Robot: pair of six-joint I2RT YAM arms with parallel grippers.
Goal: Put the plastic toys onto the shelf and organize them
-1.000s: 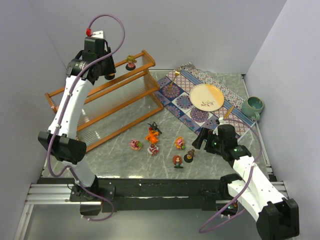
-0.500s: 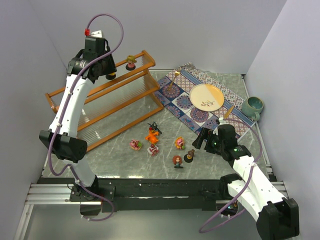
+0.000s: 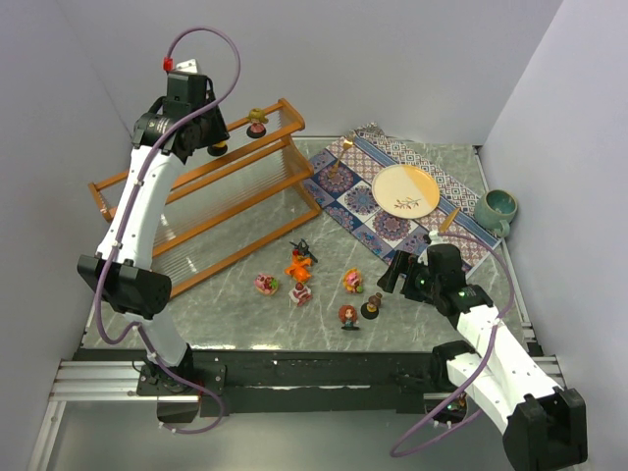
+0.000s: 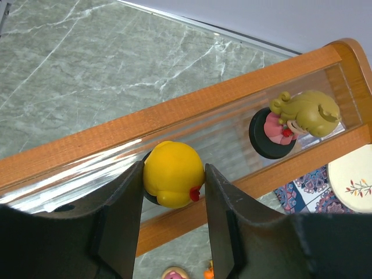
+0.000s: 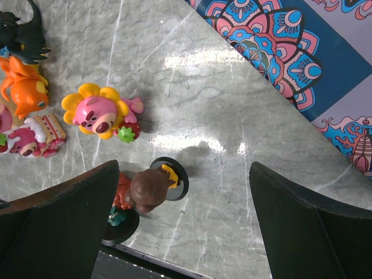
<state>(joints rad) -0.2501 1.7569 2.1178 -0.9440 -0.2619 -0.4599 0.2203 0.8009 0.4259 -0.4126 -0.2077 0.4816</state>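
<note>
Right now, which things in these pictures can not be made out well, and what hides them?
- Left wrist view: the yellow round-headed plastic figurine in the left end effector; its own head hides its face and whether its base rests on the orange-brown wooden shelf.
- Right wrist view: the red-haired doll is mostly behind a dark finger.
- Right wrist view: the black spiky toy is cut off by the top-left corner.

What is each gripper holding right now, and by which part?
The left gripper pinches a yellow-headed toy by the sides of its head, at the shelf's top tier. The right gripper is open and holds nothing.
</note>
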